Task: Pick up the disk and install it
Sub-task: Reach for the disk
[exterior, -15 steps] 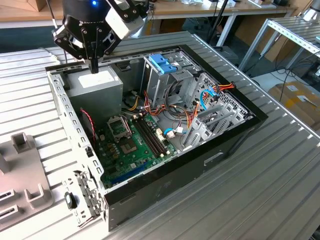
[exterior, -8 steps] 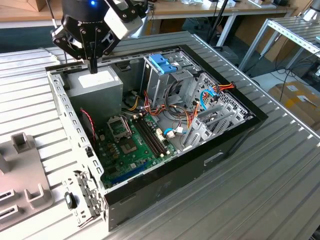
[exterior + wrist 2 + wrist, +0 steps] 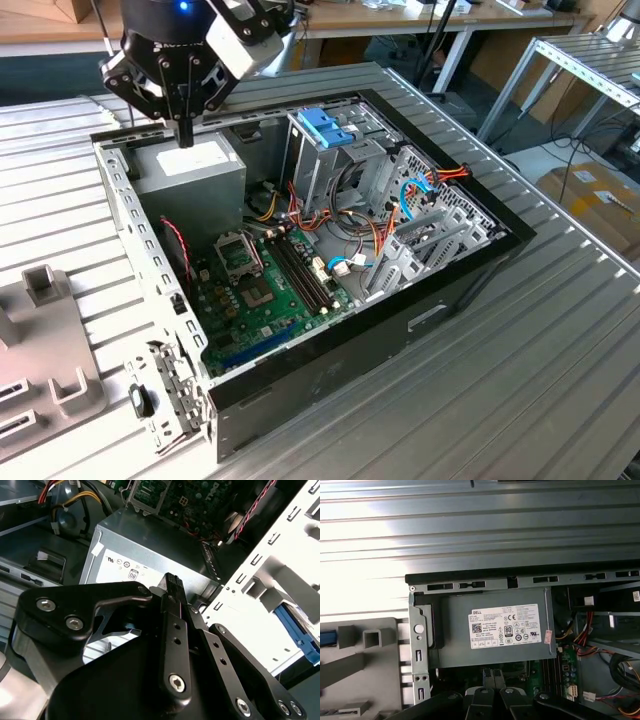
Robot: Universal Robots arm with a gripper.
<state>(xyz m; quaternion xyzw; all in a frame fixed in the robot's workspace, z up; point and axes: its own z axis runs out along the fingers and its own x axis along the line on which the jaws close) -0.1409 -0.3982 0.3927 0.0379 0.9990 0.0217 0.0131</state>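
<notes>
Gripper (image 3: 185,135) clenched on nothing, poised just above the power supply (image 3: 195,170) inside the open computer case (image 3: 350,360). Disk (image 3: 327,637): blue edge only, in a grey holder (image 3: 370,672) outside the case, well apart from the power supply. Ribbed metal table (image 3: 560,330); workbenches (image 3: 480,18) beyond.

Case (image 3: 118,195) open on top, grey box (image 3: 195,180) just under gripper (image 3: 186,132) — cables (image 3: 378,238), drive cage (image 3: 318,165) crowding the interior

A lab or workshop: opened computer case (image 3: 330,370) on ribbed metal table (image 3: 520,380), workbenches (image 3: 480,22) behind.
</notes>
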